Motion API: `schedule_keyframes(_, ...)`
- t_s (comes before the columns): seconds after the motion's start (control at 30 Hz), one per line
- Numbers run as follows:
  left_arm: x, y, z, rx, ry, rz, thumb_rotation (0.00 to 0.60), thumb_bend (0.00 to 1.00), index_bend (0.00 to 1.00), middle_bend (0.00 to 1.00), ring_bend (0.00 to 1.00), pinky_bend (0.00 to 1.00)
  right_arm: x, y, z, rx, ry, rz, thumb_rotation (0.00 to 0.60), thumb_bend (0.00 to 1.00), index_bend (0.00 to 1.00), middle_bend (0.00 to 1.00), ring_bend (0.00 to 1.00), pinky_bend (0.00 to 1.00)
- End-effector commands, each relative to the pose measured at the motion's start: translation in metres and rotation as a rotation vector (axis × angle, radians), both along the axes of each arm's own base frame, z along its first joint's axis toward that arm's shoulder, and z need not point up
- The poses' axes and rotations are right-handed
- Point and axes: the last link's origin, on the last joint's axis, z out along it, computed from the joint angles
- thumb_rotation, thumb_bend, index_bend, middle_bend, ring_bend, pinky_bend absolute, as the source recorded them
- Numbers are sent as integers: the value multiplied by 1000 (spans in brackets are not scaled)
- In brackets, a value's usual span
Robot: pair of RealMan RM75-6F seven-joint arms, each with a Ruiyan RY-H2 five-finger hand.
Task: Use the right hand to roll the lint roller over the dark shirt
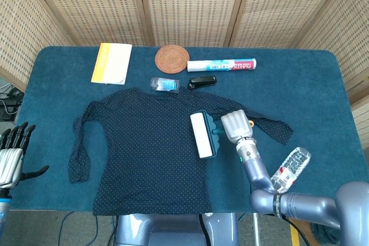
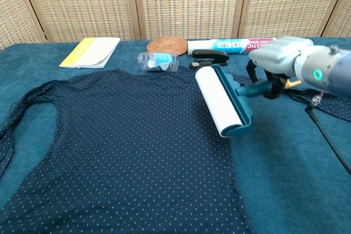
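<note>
Blue table [image 1: 323, 84]: stapler [image 1: 202, 82] (bottle [image 1: 165, 84] beside) probably clears roller [image 2: 222, 102].

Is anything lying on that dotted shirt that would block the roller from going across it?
Nothing visible does. The right robot hand holds the lint roller at the dark shirt, whose spread cloth looks bare. The small bottle and stapler lie beyond its collar.

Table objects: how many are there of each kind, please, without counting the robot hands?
Shirt: 1
Lint roller: 1
Plastic bottles: 2
Stapler: 1
Woven coaster: 1
Plastic wrap box: 1
Booklet: 1
Total: 8
</note>
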Motion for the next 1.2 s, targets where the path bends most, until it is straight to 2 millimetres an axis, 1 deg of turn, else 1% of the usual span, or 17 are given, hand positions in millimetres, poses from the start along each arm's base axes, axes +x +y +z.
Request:
schedule_keyframes(0.03, -2, 2, 0, -1, -2, 8, 600, 0, 0, 0, 0, 0, 29, -25, 12, -4, 107, 47, 600, 792, 738, 1000, 1000, 1000)
schedule_keyframes(0.1, -3, 4, 0, -3, -3, 14, 600, 0, 0, 0, 0, 0, 41, -35, 13, -2, 160, 59, 600, 786, 740, 1000, 1000, 1000)
schedule_keyframes(0.13, -4, 5, 0, -4, -3, 15, 600, 0, 0, 0, 0, 0, 44, -36, 13, -1, 169, 58, 600, 780, 743, 1000, 1000, 1000)
schedule_keyframes(0.23, -6, 9, 0, -3, 0, 25, 600, 0, 0, 0, 0, 0, 60, -51, 9, -3, 262, 94, 600, 762, 748, 1000, 1000, 1000)
schedule_keyframes(0.4, -8, 12, -2, -4, 2, 30, 600, 0, 0, 0, 0, 0, 73, -68, -1, 3, 411, 157, 600, 732, 754, 1000, 1000, 1000)
schedule_keyframes(0.57, -12, 12, -3, -10, 7, 41, 600, 0, 0, 0, 0, 0, 75, -77, -9, 5, 521, 210, 600, 688, 772, 1000, 1000, 1000)
schedule_keyframes(0.77, -15, 13, -4, -14, 10, 54, 600, 0, 0, 0, 0, 0, 72, -78, -22, 15, 598, 264, 600, 673, 773, 1000, 1000, 1000)
schedule_keyframes(0.93, -15, 14, -5, -14, 11, 54, 600, 0, 0, 0, 0, 0, 74, -72, -34, 4, 641, 309, 600, 672, 773, 1000, 1000, 1000)
schedule_keyframes(1.1, -16, 15, -5, -18, 13, 57, 600, 0, 0, 0, 0, 0, 81, -59, -46, -4, 659, 359, 600, 672, 778, 1000, 1000, 1000)
schedule_keyframes(1.2, -16, 15, -6, -20, 13, 58, 600, 0, 0, 0, 0, 0, 88, -45, -57, 16, 667, 403, 600, 672, 781, 1000, 1000, 1000)
